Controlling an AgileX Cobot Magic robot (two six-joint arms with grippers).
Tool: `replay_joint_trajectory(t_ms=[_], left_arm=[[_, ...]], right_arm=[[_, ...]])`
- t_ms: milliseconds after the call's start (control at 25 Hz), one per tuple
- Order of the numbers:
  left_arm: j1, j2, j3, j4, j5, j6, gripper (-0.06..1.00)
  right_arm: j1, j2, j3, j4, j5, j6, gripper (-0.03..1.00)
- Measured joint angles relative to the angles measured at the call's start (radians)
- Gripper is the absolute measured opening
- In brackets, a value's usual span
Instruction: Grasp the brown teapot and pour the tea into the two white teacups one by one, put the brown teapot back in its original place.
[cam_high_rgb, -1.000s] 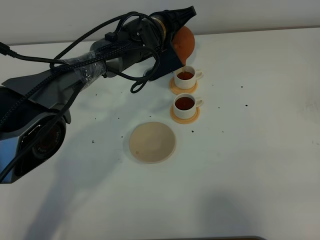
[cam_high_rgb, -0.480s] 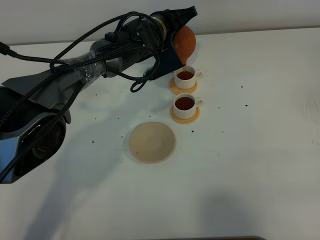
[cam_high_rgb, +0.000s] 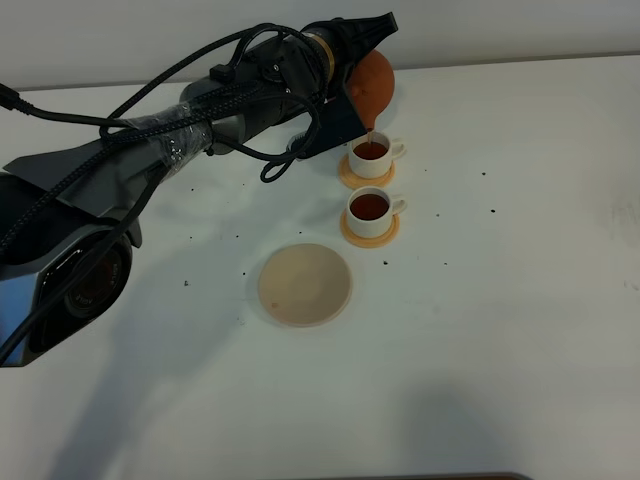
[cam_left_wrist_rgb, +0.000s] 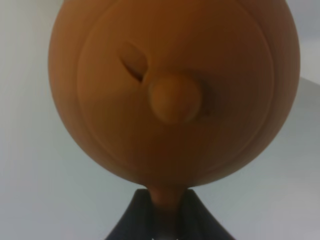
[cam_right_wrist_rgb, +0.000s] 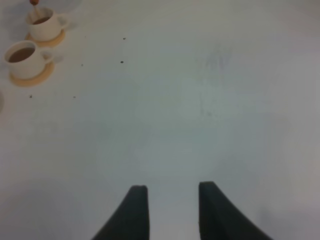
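The white table (cam_high_rgb: 500, 350) is the biggest thing; the dark left arm (cam_high_rgb: 150, 150) reaches over it with black cables (cam_high_rgb: 240, 60) looped around it, and the near end of the arm is cut off by the edge of the high view; the left gripper (cam_left_wrist_rgb: 167, 227) is pressed together on the thin handle of the brown teapot (cam_high_rgb: 376, 84), so it is pinching the pot and holding it up in the air, tipped over with the spout down; in the left wrist view the pot is so close that it fills the picture and looks blurry, and only its round lid and small knob (cam_left_wrist_rgb: 175, 97) are easy to make out; the gripper's fingers hide most of the handle in the high view; the right gripper (cam_right_wrist_rgb: 172, 210) has its two fingers spread apart with nothing between them, over bare table, well apart from the cups; the tan saucer (cam_high_rgb: 305, 284) lies bare, well apart from the left gripper; the far teacup (cam_high_rgb: 371, 156) sits right under the spout, just below the left gripper, and has brown tea in it; a thin line of tea seems to run from the spout into it; the near teacup (cam_high_rgb: 370, 211) is a bit farther from that gripper and also holds brown tea; each cup stands on a small orange coaster (cam_high_rgb: 366, 180); tiny dark specks (cam_high_rgb: 187, 283) dot the table.
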Motion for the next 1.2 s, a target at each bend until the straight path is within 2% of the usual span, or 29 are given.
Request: replay_joint_trajectory(t_ms=[1200], left_arm=[[0.000,0.000,0.000,-0.019,-0.006,0.002,0.11]], right_arm=[[0.000,0.000,0.000,0.000,0.000,0.000,0.24]])
